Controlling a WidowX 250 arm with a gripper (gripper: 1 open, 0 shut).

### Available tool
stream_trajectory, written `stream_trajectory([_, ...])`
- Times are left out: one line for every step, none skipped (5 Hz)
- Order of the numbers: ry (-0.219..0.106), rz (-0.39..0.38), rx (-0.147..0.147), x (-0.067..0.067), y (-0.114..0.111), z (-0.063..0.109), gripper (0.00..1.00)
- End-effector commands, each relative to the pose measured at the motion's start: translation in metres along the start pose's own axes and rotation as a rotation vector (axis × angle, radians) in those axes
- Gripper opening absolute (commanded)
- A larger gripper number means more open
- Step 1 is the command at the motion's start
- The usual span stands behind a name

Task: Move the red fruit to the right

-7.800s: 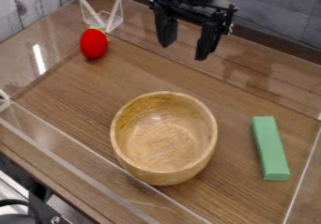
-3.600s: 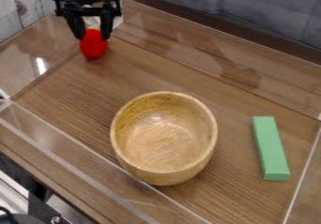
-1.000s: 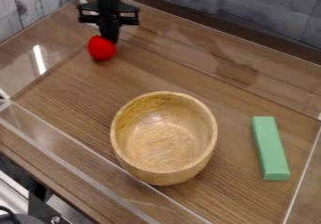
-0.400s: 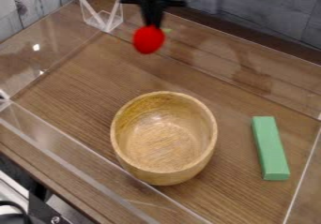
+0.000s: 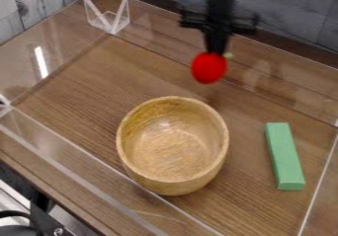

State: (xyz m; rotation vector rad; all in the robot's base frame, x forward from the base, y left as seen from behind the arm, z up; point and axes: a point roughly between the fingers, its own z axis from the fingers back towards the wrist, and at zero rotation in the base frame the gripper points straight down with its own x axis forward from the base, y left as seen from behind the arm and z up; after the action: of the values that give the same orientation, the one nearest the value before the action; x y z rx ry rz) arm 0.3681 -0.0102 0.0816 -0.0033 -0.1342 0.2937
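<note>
The red fruit (image 5: 208, 67) is a small red strawberry hanging above the wooden tabletop, behind the wooden bowl (image 5: 173, 144). My gripper (image 5: 212, 51) comes straight down from the top of the view and is shut on the fruit's top. The fruit's upper part is hidden by the dark fingers (image 5: 216, 40). It hangs over the table's back middle, a little right of the bowl's centre.
A green rectangular block (image 5: 283, 155) lies on the table at the right. Clear acrylic walls (image 5: 40, 62) border the table, with a clear bracket (image 5: 106, 15) at the back left corner.
The gripper has carried the red fruit from the back left of the table rightward and slightly up, to behind the bowl. Bowl and green block have not moved.
</note>
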Motion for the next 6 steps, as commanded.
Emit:
stream_trajectory([-0.042,0.0,0.005,0.002,-0.01,-0.012,0.0])
stream_trajectory([-0.033,0.024,-0.01,-0.002,-0.003,-0.013,1.0])
stream_trajectory([-0.028,0.052,-0.028,-0.006,0.005,-0.013,1.0])
stream_trajectory([-0.03,0.006,-0.07,-0.01,0.014,-0.019,1.0])
stream_trajectory([-0.045,-0.056,-0.131,-0.016,0.02,-0.019,1.0])
stream_trajectory([-0.06,-0.077,-0.164,-0.027,0.003,-0.014,1.0])
